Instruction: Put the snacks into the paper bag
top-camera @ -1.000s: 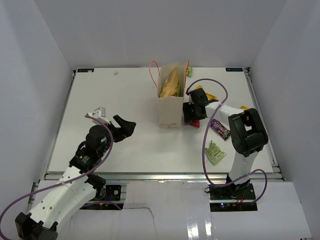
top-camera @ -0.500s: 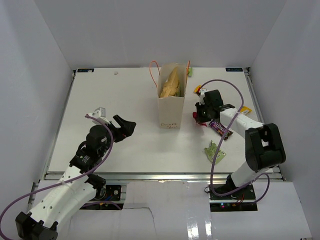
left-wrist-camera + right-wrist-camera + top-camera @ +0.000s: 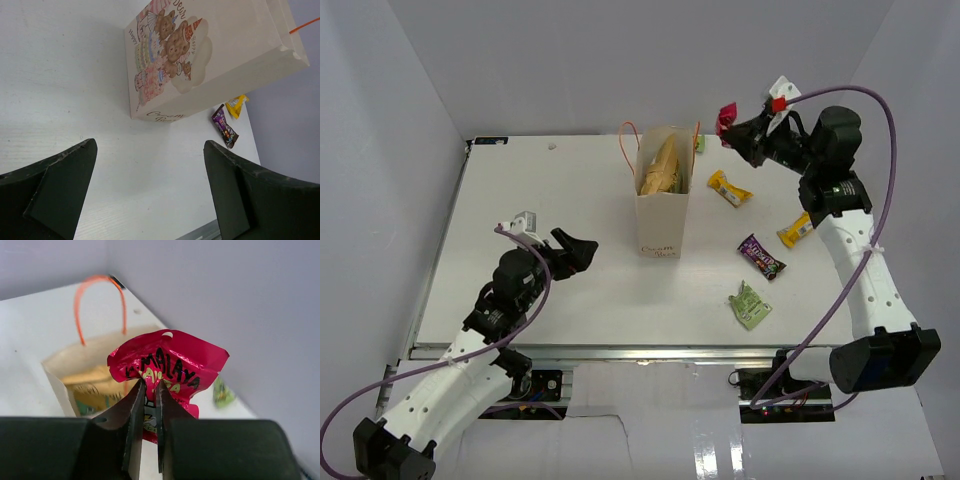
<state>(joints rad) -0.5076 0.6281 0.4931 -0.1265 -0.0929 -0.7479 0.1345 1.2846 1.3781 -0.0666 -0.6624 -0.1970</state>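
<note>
Right gripper (image 3: 742,133) clenched on one crinkled red foil packet (image 3: 170,362), upper right of the overhead frame.
One cream paper carrier bag (image 3: 660,225) at centre holds one tan-gold chip bag (image 3: 660,170). Right of it on the white table (image 3: 540,190) lie two yellow wrapped packets (image 3: 730,188), one dark purple packet (image 3: 761,256) and two green packets (image 3: 750,305). Left gripper (image 3: 580,250) gapes empty, centre-left.
</note>
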